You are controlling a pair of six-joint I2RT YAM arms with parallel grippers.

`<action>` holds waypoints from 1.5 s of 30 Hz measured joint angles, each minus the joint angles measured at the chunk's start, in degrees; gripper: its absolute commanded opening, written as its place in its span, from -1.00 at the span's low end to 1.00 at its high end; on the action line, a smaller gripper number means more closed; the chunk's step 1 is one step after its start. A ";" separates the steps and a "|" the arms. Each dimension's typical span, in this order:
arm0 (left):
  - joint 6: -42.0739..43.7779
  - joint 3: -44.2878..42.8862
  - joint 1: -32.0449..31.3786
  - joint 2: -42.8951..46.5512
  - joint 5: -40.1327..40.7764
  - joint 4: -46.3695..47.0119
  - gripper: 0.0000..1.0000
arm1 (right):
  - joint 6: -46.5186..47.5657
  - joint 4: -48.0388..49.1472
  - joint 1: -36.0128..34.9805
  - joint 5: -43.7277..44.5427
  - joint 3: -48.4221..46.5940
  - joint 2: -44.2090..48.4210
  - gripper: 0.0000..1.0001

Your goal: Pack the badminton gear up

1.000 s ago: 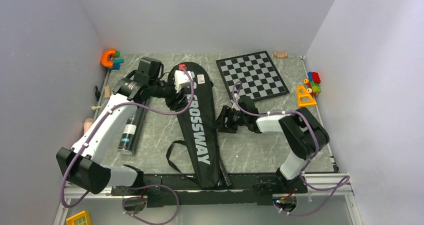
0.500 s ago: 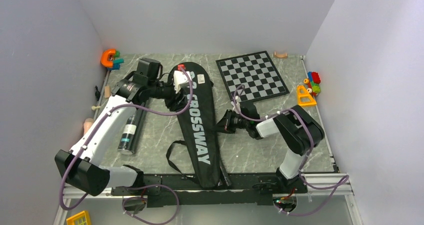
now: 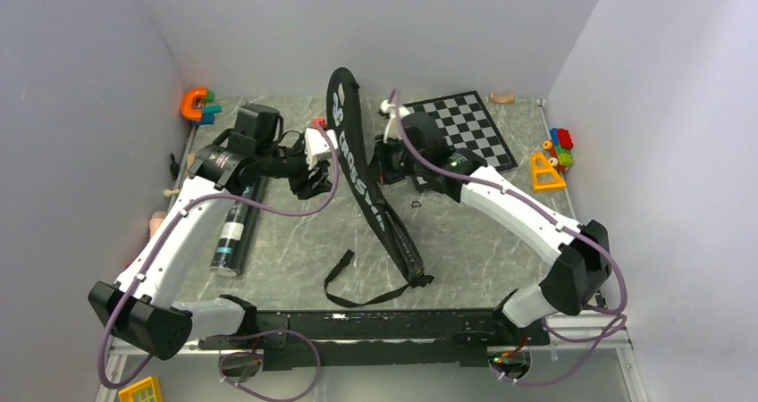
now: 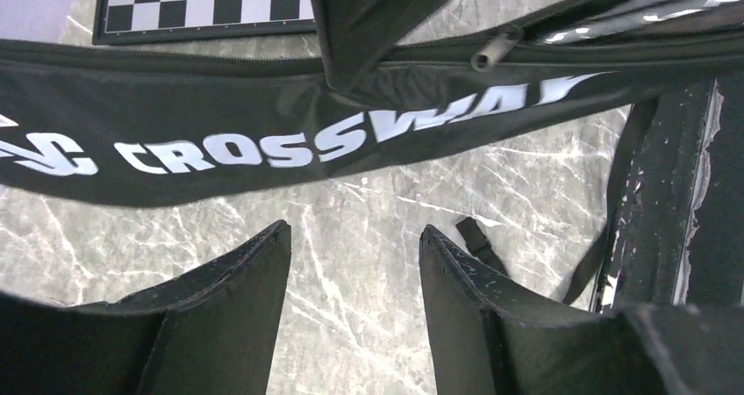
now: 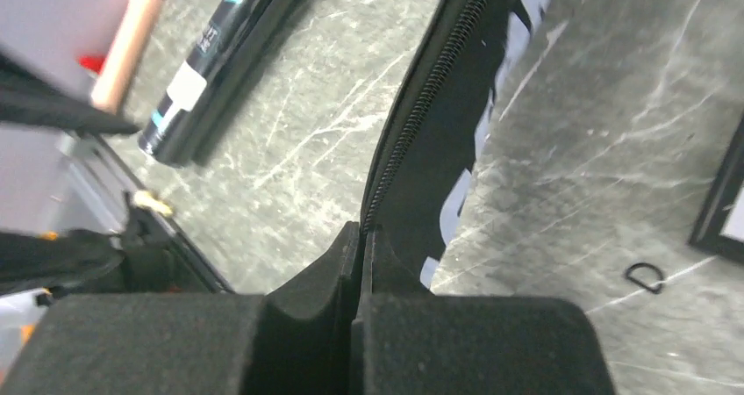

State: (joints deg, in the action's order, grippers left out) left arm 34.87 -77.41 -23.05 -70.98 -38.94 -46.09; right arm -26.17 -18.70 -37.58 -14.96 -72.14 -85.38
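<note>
Right gripper [image 5: 361, 247] is clamped tight on the zipper edge of the bag [image 3: 361, 174], fingers pressed together with the fabric between them. The bag stands up on edge mid-table, its wide end high near the chessboard [image 3: 460, 138], its narrow end and straps down on the table [image 3: 286, 232]. Left gripper [image 4: 355, 272] hangs just beside the bag, fingers partly open, gripping nothing. The tube [image 3: 232, 234] lies far left, partly under the left arm.

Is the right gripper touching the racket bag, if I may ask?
Touching: right wrist view shows the right gripper pinching the racket bag at its zippered edge.
</note>
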 measured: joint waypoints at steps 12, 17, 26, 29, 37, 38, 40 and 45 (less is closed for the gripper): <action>17.79 -1.14 -0.24 4.55 2.99 -4.44 0.28 | 14.16 -19.17 -20.79 31.82 -3.98 2.54 -1.00; 25.88 6.10 -4.04 7.56 6.10 -3.26 0.30 | 14.82 -22.29 -28.06 41.11 -3.08 2.51 -1.00; 29.97 9.68 -7.21 7.65 8.59 5.40 0.31 | 17.09 -21.05 -32.44 52.24 -1.44 5.60 -1.00; 30.77 9.68 -8.07 7.78 7.87 8.35 0.29 | 18.51 -18.73 -34.21 58.18 0.04 7.13 -1.00; 34.18 -1.75 -5.53 1.11 -3.87 -2.56 0.32 | 29.03 -4.85 -35.91 71.58 4.13 10.49 -1.00; 34.93 -2.97 -5.51 0.31 -4.68 -3.69 0.33 | 30.34 -3.26 -35.91 72.17 4.52 10.95 -1.00; 37.31 -6.56 -5.51 -1.97 -6.49 -7.63 0.35 | 33.88 0.26 -35.91 73.77 5.77 12.07 -1.00; 37.97 -9.07 -5.49 -4.17 -7.91 -10.56 0.35 | 40.09 7.02 -35.91 78.42 8.02 12.66 -1.00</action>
State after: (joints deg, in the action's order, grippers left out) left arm 72.84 -86.48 -28.53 -75.16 -46.85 -56.64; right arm 13.91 -11.68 -73.49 63.46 -64.12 -72.73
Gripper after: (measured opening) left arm 0.675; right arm 0.021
